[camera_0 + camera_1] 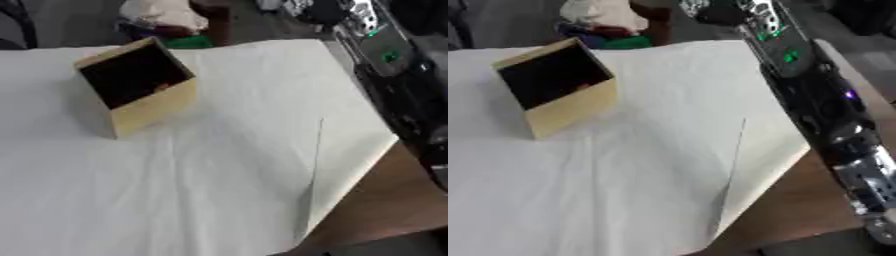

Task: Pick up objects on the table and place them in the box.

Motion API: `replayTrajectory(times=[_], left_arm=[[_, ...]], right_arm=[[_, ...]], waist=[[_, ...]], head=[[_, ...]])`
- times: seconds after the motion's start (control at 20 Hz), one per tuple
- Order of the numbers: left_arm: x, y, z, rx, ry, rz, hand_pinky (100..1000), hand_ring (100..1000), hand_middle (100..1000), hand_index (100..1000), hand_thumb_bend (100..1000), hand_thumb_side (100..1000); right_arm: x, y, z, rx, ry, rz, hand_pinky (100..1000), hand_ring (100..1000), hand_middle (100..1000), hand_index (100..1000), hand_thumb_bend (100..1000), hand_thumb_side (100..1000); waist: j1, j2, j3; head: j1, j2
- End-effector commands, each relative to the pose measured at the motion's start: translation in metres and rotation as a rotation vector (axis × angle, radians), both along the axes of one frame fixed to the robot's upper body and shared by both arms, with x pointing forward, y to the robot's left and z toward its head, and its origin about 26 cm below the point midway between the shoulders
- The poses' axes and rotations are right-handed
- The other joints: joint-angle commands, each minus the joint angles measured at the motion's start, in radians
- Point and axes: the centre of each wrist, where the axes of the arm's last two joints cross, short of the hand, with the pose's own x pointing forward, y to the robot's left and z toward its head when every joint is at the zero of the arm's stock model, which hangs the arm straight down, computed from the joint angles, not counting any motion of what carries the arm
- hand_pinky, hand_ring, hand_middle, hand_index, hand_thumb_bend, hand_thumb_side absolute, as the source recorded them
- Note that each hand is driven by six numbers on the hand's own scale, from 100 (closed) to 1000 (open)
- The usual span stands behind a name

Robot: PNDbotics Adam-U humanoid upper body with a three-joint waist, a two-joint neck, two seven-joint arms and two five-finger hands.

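White cloth (219,190) on bench nearest, bare of loose objects. Right arm (815,100) spans right edge, its hand's state unreadable. Wooden box (140,85) far left, opening facing up, reddish speck inside.

The box (136,87) stands alone near the table's (376,210) far left corner, turned at an angle, its dark opening facing up. The white cloth (219,190) lies bare from there to the near edge. The right arm (815,100) stretches along the right edge.
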Motion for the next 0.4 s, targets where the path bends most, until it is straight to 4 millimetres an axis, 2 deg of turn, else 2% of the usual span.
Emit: replayTrajectory(times=[0.05, 0.4], left_arm=[[-0.003, 0.007, 0.005, 0.009, -0.025, 0.036, 791, 641, 612, 871, 100, 787], [-0.004, 0.013, 0.001, -0.007, -0.017, 0.088, 790, 640, 612, 871, 100, 787]], right_arm=[[-0.012, 0.001, 0.011, 0.027, -0.019, 0.019, 723, 973, 782, 965, 100, 470], [-0.024, 0.004, -0.014, 0.088, 0.044, 0.063, 722, 984, 781, 968, 100, 470]], waist=[[0.007, -0.02, -0.013], [0.02, -0.022, -0.069]], head=[[0.037, 0.008], [0.104, 0.012]])
